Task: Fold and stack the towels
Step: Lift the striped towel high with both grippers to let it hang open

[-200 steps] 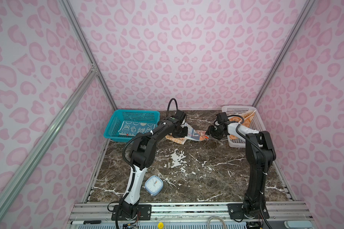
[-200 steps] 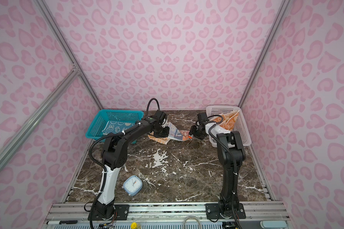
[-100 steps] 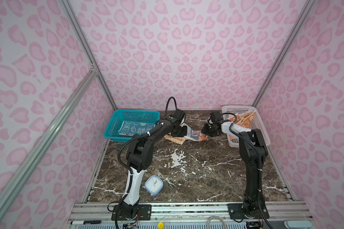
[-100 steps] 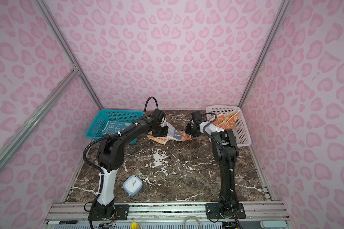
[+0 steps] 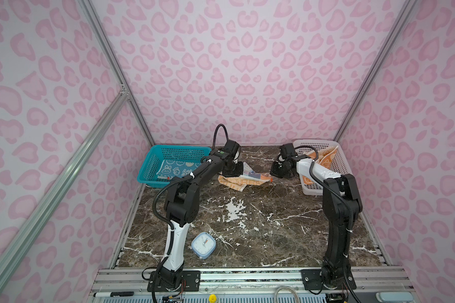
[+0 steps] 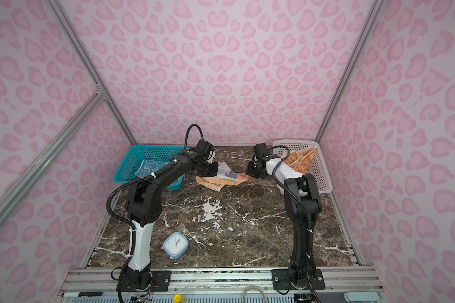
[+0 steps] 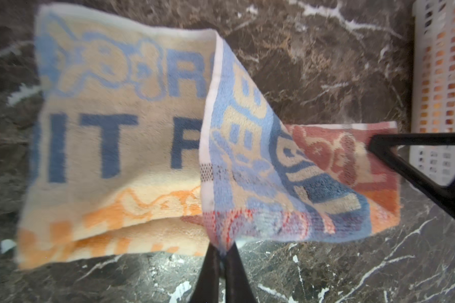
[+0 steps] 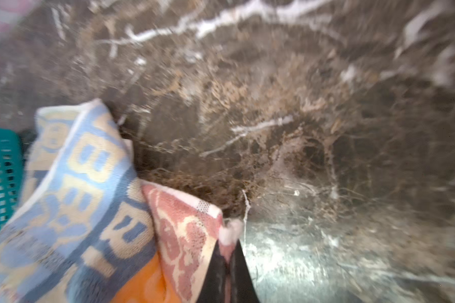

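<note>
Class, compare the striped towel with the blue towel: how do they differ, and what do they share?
The striped towel lies on the table; the blue towel lies in the teal basket. The left tool and the right tool both pinch the striped towel; neither touches the blue towel. The striped towel shows blue, cream and orange bands; the blue towel, blue with pale prints. Both show rabbits.

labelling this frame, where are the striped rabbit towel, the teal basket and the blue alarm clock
striped rabbit towel [image 5: 241,181], in a top view, on its orange band
teal basket [image 5: 179,153], in a top view, on its far mesh wall
blue alarm clock [image 5: 203,244], in a top view, on its dial
</note>
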{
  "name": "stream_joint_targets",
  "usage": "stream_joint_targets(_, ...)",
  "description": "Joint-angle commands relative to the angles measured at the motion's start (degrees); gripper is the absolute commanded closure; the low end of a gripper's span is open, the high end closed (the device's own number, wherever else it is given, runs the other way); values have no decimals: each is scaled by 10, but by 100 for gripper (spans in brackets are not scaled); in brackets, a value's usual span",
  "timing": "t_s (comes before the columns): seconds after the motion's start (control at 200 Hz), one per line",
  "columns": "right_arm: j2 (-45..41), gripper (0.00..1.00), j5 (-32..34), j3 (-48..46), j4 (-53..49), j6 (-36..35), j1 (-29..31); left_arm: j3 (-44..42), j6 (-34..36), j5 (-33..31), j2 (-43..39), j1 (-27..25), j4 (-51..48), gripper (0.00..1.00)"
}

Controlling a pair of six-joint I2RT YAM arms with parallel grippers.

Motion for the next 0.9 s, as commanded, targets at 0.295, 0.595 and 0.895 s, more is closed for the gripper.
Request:
stream_joint_targets(0.295, -69, 100, 71, 152, -147, -79, 19, 142, 4, -27, -77, 15, -30, 97)
stream_joint_targets(0.595, -140, 100, 106, 217, -173, -114, 46, 193, 23, -64, -123, 18, -50, 97)
stream_joint_targets(0.895, -252, 100, 146, 200, -140, -157, 80, 163, 28, -72, -218, 17, -14, 97)
